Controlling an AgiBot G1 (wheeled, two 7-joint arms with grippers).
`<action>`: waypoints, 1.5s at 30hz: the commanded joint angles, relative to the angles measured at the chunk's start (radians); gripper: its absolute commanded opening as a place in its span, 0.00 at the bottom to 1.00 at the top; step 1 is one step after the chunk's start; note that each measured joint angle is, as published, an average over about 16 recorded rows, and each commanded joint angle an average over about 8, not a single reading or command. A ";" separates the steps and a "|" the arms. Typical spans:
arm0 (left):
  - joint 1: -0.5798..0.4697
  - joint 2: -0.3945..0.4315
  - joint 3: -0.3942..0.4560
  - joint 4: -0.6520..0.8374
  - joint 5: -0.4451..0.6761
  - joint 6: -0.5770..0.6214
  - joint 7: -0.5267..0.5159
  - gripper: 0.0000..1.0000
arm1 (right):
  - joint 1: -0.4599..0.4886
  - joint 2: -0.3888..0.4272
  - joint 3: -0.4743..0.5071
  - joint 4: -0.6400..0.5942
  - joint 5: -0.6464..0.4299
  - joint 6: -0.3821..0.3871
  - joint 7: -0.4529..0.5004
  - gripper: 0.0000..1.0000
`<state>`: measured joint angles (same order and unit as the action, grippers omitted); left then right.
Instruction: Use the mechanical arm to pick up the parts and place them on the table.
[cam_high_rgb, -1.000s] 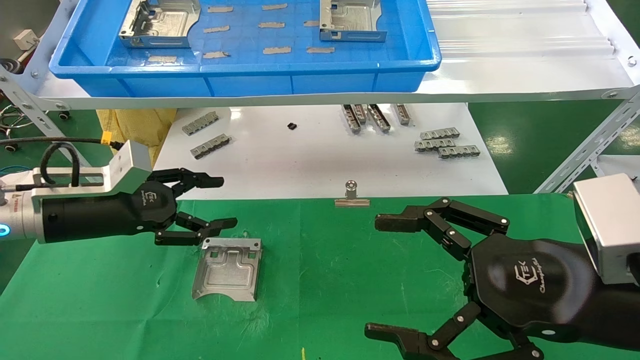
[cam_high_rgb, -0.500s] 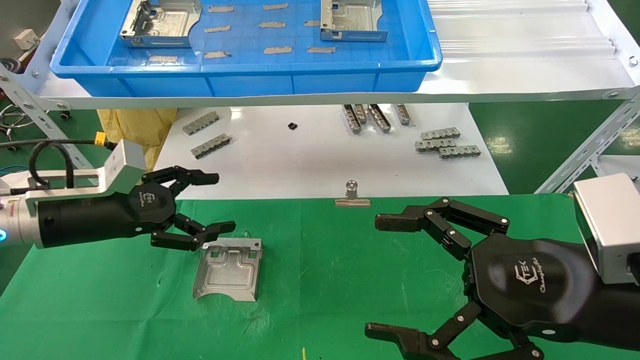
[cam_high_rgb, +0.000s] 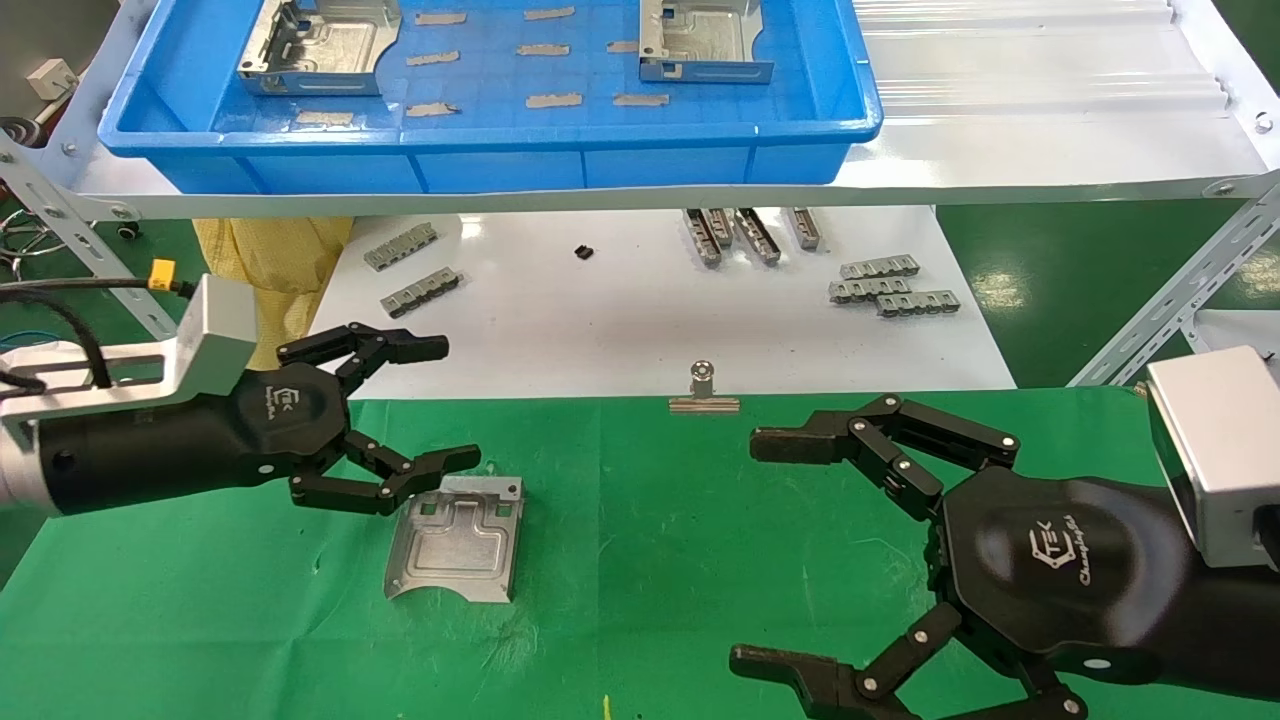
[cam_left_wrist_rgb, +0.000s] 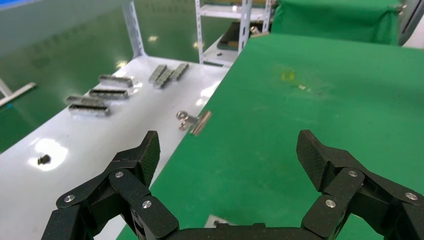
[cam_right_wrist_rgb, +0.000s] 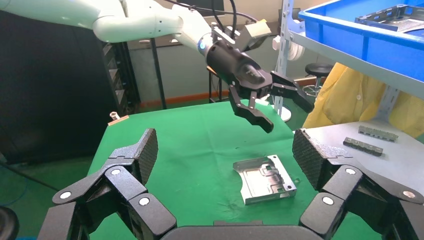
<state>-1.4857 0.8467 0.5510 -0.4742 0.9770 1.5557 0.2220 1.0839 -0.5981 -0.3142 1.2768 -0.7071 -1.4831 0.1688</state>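
Approx 1 of 3 parts done. Left end effector (cam_high_rgb: 440, 405), fingers spread and empty, hovers at about 10 o'clock of the one part (cam_high_rgb: 456, 538) lying flat on the green table (cam_high_rgb: 640, 600). 2 more parts, one (cam_high_rgb: 318, 45) at 11 o'clock and one (cam_high_rgb: 700, 40) at 1 o'clock, sit in the blue tray (cam_high_rgb: 500, 150). Right end effector (cam_high_rgb: 765, 550), released, empty, parked at 4 o'clock. Also 9 grey strips on the white board (cam_high_rgb: 620, 320), 1 binder clip (cam_high_rgb: 704, 388).

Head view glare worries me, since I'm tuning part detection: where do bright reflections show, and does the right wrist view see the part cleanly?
Head view: glare patches on the white board; part evenly lit. Right wrist view: part sharp, unobstructed.
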 joint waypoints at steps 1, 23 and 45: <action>0.022 -0.013 -0.015 -0.044 -0.013 -0.003 -0.022 1.00 | 0.000 0.000 0.000 0.000 0.000 0.000 0.000 1.00; 0.267 -0.153 -0.176 -0.525 -0.160 -0.039 -0.265 1.00 | 0.000 0.000 -0.001 0.000 0.001 0.000 0.000 1.00; 0.433 -0.248 -0.286 -0.851 -0.262 -0.063 -0.422 1.00 | 0.000 0.001 -0.001 0.000 0.001 0.001 -0.001 1.00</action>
<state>-1.0555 0.6003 0.2667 -1.3201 0.7171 1.4934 -0.1988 1.0839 -0.5974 -0.3154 1.2765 -0.7060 -1.4823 0.1681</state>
